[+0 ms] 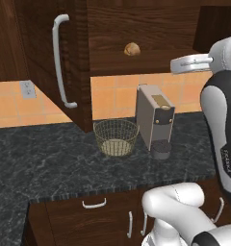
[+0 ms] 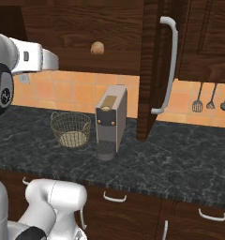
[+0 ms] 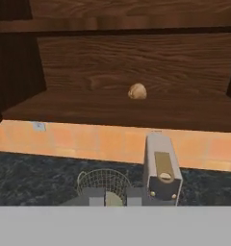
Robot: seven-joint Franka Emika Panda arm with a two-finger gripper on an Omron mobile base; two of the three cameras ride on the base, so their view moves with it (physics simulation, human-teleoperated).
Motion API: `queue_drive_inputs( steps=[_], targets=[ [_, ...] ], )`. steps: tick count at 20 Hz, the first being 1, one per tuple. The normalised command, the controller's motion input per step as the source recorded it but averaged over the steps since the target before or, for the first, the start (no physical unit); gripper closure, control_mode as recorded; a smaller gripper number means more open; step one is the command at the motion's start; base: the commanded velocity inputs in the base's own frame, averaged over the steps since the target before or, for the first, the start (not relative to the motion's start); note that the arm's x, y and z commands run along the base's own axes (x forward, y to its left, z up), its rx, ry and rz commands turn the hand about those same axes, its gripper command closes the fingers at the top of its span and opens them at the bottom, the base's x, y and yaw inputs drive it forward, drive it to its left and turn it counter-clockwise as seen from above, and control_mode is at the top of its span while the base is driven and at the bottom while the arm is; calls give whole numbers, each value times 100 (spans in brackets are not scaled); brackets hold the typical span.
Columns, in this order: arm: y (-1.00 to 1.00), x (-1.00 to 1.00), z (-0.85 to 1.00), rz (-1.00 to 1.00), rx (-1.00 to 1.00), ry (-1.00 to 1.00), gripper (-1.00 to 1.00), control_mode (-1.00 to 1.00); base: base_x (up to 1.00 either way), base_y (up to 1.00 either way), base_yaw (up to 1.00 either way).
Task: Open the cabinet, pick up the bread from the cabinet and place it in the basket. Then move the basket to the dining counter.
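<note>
At the far left of the left base view a grey wall socket (image 1: 27, 89) sits on the orange tiled backsplash (image 1: 112, 96), and just to its right the cabinet (image 1: 151, 29) stands with both doors swung wide, its left door (image 1: 50, 57) edge-on with the long silver bar handle (image 1: 58, 60) facing the camera. Inside, on the bare wooden shelf, the bread (image 1: 132, 49) rests near the back wall, well apart from either door. Below it, on the black speckled counter (image 1: 50, 163), the basket (image 1: 116, 137) stands upright with nothing in it, and just to its right, near but not touching, is a grey coffee machine (image 1: 155, 117) with a dark round cup (image 1: 161, 149) at its foot. Further right the white arm rises along the edge of that view. From the right base view the other open door (image 2: 149, 70) with its handle (image 2: 167, 65) hangs right of the machine, and three dark utensils (image 2: 211, 99) hang on the tiles at the far right. In the hand view the gripper (image 3: 111, 196) sits low, above the basket and aimed toward the shelf; its two fingertips (image 3: 95, 196) stand a narrow way apart with nothing between them
</note>
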Motion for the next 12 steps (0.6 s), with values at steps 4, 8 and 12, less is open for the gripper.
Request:
queue_drive_inputs(
  steps=[4, 8, 12],
  targets=[
    [-20, 83, -2, -7, 2, -2, -100, -100, 0, 0, 0],
    [-22, 74, -5, -12, 0, 0, -100, -100, 0, 0, 0],
    [-2, 63, -16, -3, 6, 1, -100, -100, 0, 0, 0]
  ],
)
